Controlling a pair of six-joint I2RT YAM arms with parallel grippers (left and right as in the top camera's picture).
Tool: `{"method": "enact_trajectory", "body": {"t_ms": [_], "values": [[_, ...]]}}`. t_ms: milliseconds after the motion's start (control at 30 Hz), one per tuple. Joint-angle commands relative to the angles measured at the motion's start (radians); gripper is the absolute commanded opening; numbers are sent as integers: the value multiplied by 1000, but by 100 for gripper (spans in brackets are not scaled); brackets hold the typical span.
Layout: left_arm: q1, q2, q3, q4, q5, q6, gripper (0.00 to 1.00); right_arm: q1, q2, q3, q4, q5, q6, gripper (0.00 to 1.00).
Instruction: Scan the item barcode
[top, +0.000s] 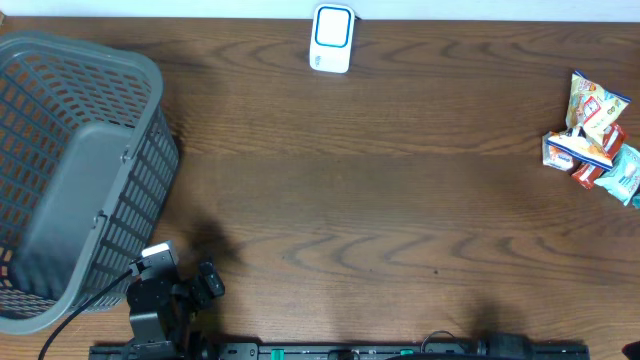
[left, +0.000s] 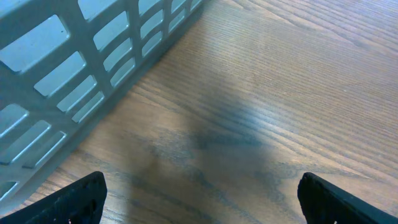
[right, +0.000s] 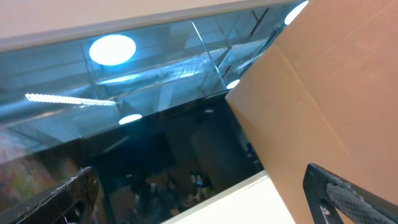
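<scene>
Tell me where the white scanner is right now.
Overhead view: the white scanner sits centrally at the table's far edge, between the grey basket at left and the snack packets at right.

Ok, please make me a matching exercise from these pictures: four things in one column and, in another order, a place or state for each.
Column one:
1. basket
2. scanner
3. snack packets
4. left end effector

Column two:
A. at the right edge of the table
B. open, holding nothing
C. grey, on the left side of the table
D. white and blue, at the middle of the far edge

Pairs: 1-C, 2-D, 3-A, 4-B.
</scene>
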Motion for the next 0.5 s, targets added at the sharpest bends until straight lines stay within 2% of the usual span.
{"method": "enact_trajectory", "body": {"t_ms": [0, 100, 267, 467], "values": [[5, -2, -19, -43, -8, 20, 98, -3, -6, -1, 2, 8, 127, 99], [5, -2, -19, -43, -8, 20, 98, -3, -6, -2, 3, 9, 208, 99], [5, -2, -19, -43, -8, 20, 98, -3, -6, -1, -20, -14, 248, 99], [5, -2, -19, -43, -8, 20, 98, -3, -6, -2, -196, -14, 248, 99]]}}
